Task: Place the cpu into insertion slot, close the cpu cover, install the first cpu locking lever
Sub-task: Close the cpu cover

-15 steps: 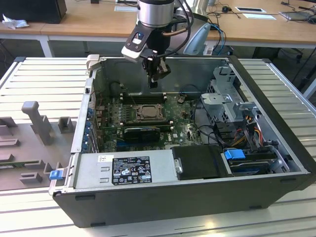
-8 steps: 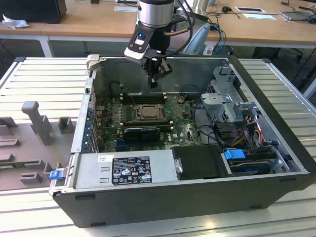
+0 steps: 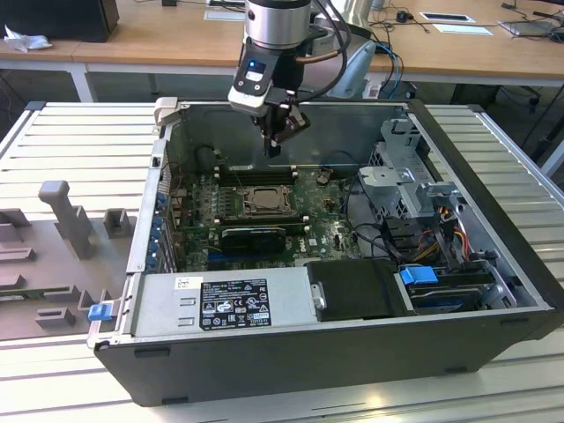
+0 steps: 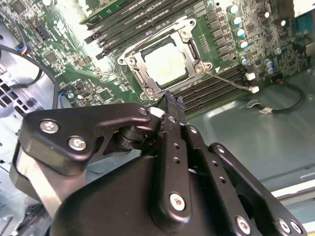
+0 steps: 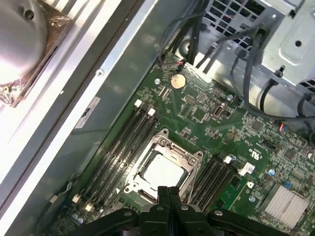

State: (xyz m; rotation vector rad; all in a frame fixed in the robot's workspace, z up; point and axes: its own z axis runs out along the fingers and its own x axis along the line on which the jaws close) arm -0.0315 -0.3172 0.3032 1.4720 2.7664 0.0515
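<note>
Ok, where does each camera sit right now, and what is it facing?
Exterior view: off the arm, looking down into the open computer case; gripper hangs near the insertion slot.
First wrist view: on the wrist, looks along the shut gripper at the motherboard.
Second wrist view: on the wrist, faces that slot past the gripper's linkage.
Both wrist views share the cpu.

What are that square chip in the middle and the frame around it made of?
The cpu top looks like bare metal: pale silver, with a satin sheen that glares under the light. The cpu cover framing it seems to be stamped sheet metal, darker grey and shinier, with thin bent edges. Which metal either is cannot be told.
</note>
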